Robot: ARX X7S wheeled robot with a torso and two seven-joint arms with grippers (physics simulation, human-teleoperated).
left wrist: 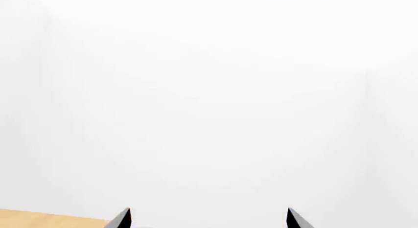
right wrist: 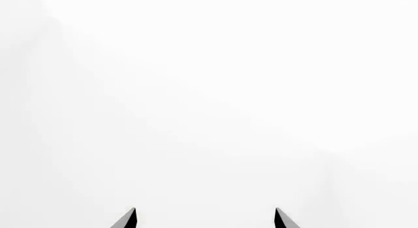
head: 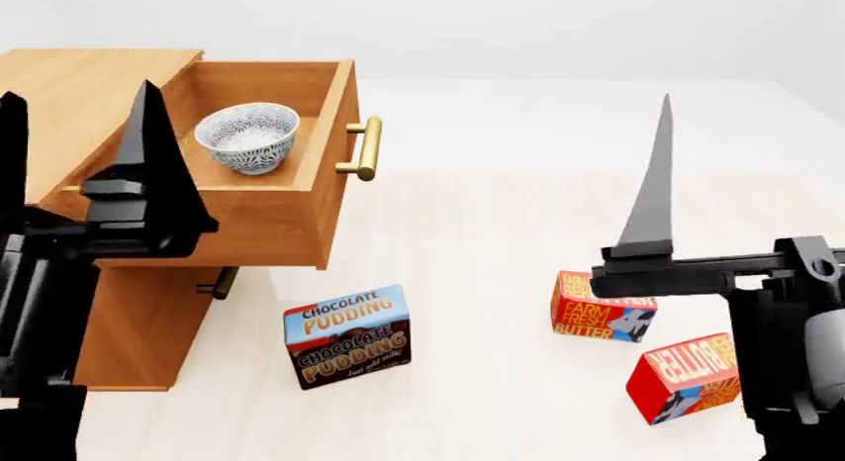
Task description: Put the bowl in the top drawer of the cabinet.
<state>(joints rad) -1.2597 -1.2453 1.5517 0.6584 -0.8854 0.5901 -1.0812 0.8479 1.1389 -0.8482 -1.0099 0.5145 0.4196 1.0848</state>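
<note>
Inside the pulled-out top drawer (head: 284, 199) of the orange-brown cabinet (head: 79, 85), the one speckled white bowl (head: 247, 137) sits upright on the drawer floor, toward the front panel with its brass bar handle (head: 363, 147). Below that drawer, a second brass handle (head: 222, 282) marks the lower drawer, which is shut. Three food boxes lie on the pale floor beside the cabinet: a chocolate pudding box (head: 347, 335) nearest it, then a Farm Fresh Butter box (head: 601, 307), and farthest from it a tilted red box (head: 687, 378). Two arms are raised, both well apart from the bowl. The left gripper (left wrist: 207, 219) shows two dark fingertips spread wide with nothing between them, a strip of wood (left wrist: 46, 220) at the edge of its wrist view. The right gripper (right wrist: 204, 219) likewise has its two tips wide apart and empty, facing only white background.
</note>
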